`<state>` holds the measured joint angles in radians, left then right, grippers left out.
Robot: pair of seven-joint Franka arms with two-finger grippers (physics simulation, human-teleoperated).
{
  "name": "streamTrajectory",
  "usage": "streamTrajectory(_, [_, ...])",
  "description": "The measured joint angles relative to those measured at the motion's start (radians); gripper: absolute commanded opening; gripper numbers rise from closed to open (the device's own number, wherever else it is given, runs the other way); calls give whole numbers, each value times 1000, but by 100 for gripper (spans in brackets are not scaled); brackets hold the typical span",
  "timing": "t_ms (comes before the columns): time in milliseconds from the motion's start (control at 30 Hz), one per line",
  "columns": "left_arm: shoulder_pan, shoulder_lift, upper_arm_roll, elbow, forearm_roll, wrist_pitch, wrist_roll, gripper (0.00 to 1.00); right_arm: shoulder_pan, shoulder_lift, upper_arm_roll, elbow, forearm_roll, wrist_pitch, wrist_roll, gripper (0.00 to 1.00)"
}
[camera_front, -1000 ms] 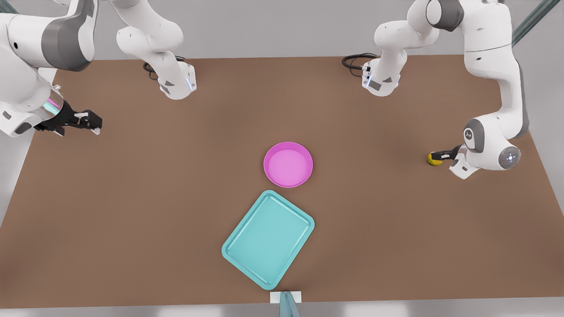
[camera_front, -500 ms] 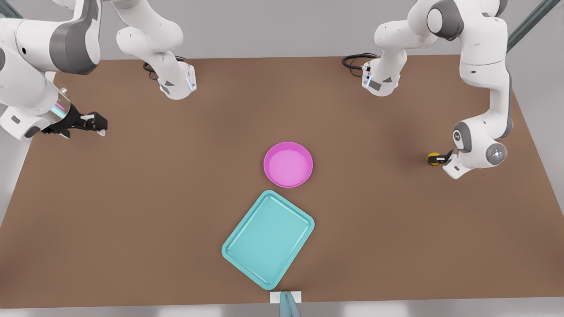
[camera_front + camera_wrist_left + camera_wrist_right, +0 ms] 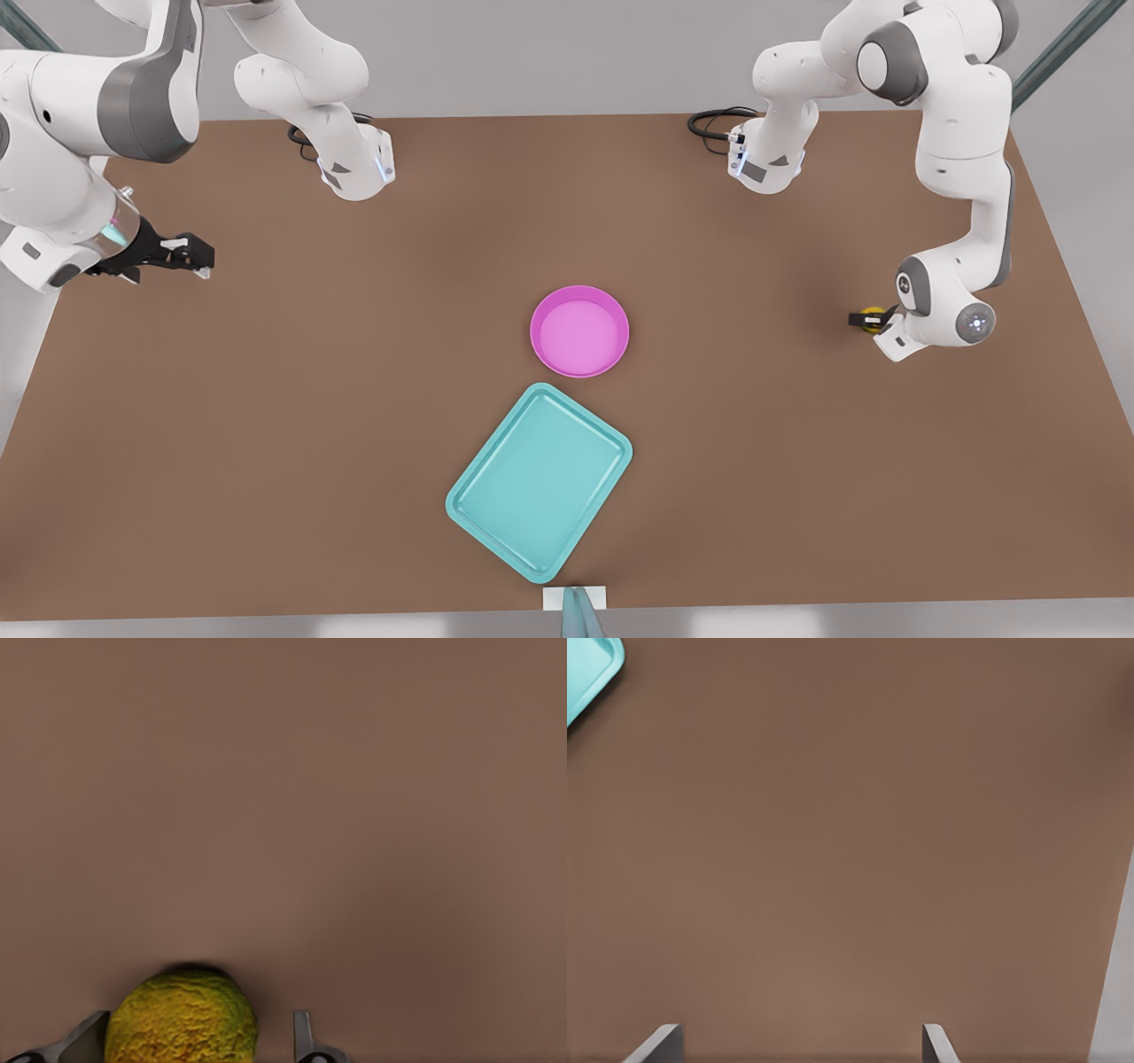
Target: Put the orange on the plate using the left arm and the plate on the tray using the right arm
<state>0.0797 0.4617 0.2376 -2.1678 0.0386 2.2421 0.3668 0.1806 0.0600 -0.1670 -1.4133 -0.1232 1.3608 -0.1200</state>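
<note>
The bumpy yellow-orange orange [image 3: 875,315] lies on the brown table at the front view's right. My left gripper [image 3: 864,319] is down around it, open. In the left wrist view the orange [image 3: 182,1019] sits between the fingers [image 3: 303,1036], close to one and apart from the other. The empty magenta plate [image 3: 579,332] rests mid-table, with the teal tray [image 3: 539,481] just in front of it, also empty. My right gripper [image 3: 202,257] hovers open at the front view's far left, holding nothing. A corner of the tray [image 3: 589,669] shows in the right wrist view.
Both arm bases [image 3: 354,168] [image 3: 766,164] stand at the table's back edge, with black cables beside them. A small white tab [image 3: 574,598] sits at the front edge, below the tray. The table's side edge [image 3: 1116,992] runs close to my right gripper.
The left arm has folded down and moved toward the front view's left, bringing its gripper over the orange. The right gripper drifted slightly lower. Plate and tray have not moved.
</note>
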Motion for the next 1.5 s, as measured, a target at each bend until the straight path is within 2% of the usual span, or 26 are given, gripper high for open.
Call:
streamTrajectory(67, [0, 3, 0, 0, 0, 1, 5, 91, 1, 2, 0, 0, 0, 0, 0, 100])
streamTrajectory(333, [0, 15, 0, 1, 0, 6, 20, 91, 5, 5, 0, 0, 1, 1, -2, 100])
streamTrajectory(367, [0, 18, 0, 1, 0, 6, 21, 82, 4, 5, 0, 0, 1, 1, -2, 100])
streamTrajectory(467, [0, 22, 0, 0, 0, 7, 25, 79, 3, 8, -1, 0, 2, 1, -3, 100])
streamTrajectory(567, [-1, 20, 0, 0, 3, 5, 26, 68, 1, 10, -2, 0, 3, 2, -3, 100])
streamTrajectory(767, [-8, 0, 0, 3, 7, -10, 18, 67, -1, 10, -6, 2, 8, 2, -5, 100])
streamTrajectory(867, [-89, -109, -6, 8, 7, -44, 3, 67, -3, 11, -6, 1, 9, 2, -5, 100])
streamTrajectory(967, [-325, -137, -22, 206, -1, -159, -53, 67, -3, 13, -6, 0, 9, 2, -5, 100])
streamTrajectory(1100, [-674, 29, -47, 628, -76, -344, -177, 67, -1, 13, -6, 0, 9, 3, -6, 100])
streamTrajectory(1233, [-738, 243, -197, 927, -123, -429, -353, 67, 0, 14, -7, -1, 9, 3, -6, 100])
streamTrajectory(1333, [-750, 304, -259, 982, -136, -415, -493, 67, -1, 19, -7, 0, 9, 3, -6, 100])
streamTrajectory(1467, [-760, 337, -300, 954, -160, -413, -651, 68, -1, 21, -8, -1, 9, 3, -6, 100])
streamTrajectory(1500, [-764, 346, -302, 953, -169, -413, -686, 100, -1, 21, -8, -1, 9, 3, -6, 100])
